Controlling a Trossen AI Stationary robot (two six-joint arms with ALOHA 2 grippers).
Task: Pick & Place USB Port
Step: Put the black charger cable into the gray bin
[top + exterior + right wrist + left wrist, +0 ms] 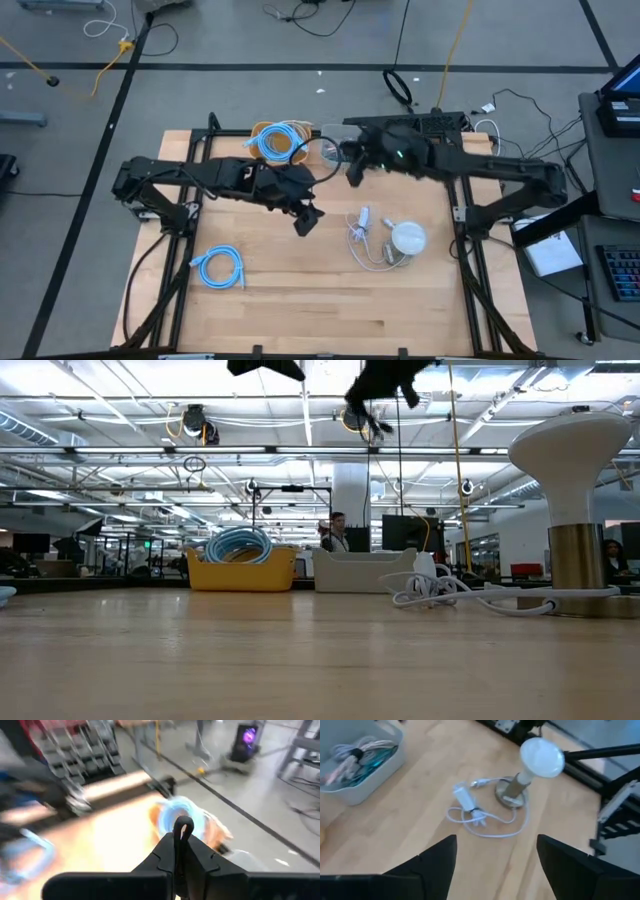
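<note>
Seemingly midway, the left gripper hangs wide open and empty above the worktop, the white USB charger with its cable lying ahead of it beside the lamp, while the right gripper is closed, nothing visibly held.

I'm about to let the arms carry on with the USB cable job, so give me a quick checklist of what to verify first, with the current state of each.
1. Left gripper open and empty above the table: ok.
2. Right gripper shut: ok; whether it holds anything: cannot tell.
3. White cable lying loose beside the lamp, not held by either gripper: ok.
4. Grey bin visible with cables inside: ok.
5. Yellow bin holding the blue coiled cable: ok.
6. Second blue cable lying apart near the left arm's side: ok.
</note>
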